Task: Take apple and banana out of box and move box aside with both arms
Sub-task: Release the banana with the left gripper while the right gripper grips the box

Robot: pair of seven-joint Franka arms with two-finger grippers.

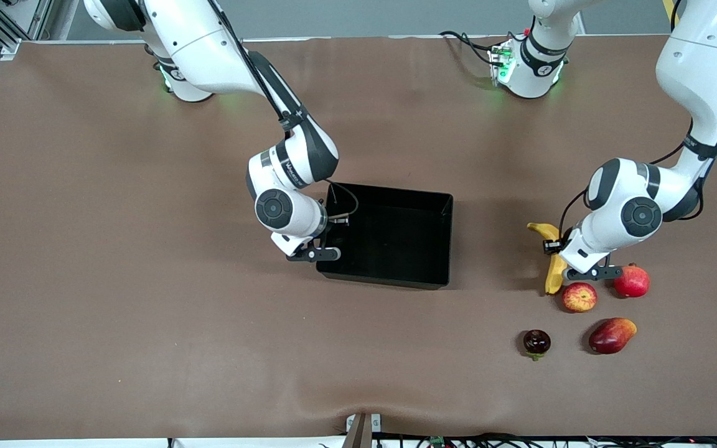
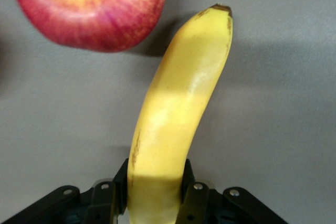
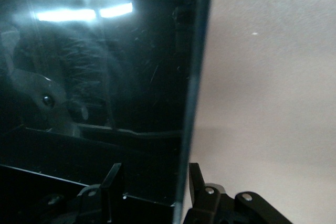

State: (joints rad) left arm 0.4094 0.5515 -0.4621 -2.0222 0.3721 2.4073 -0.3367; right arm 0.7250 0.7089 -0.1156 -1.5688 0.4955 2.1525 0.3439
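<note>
Brown surface (image 1: 147, 280); box (image 1: 389, 239) empty at centre. Banana (image 1: 554, 267) and apple (image 1: 579, 297) lie toward the left arm's end from box.
Left wrist: left claw (image 2: 156, 195) clenched on banana.
Right wrist: right claw (image 3: 152, 184) straddles box wall, not clamped. Risk: glossy wall slips if grip shallow. No legible writing.
</note>
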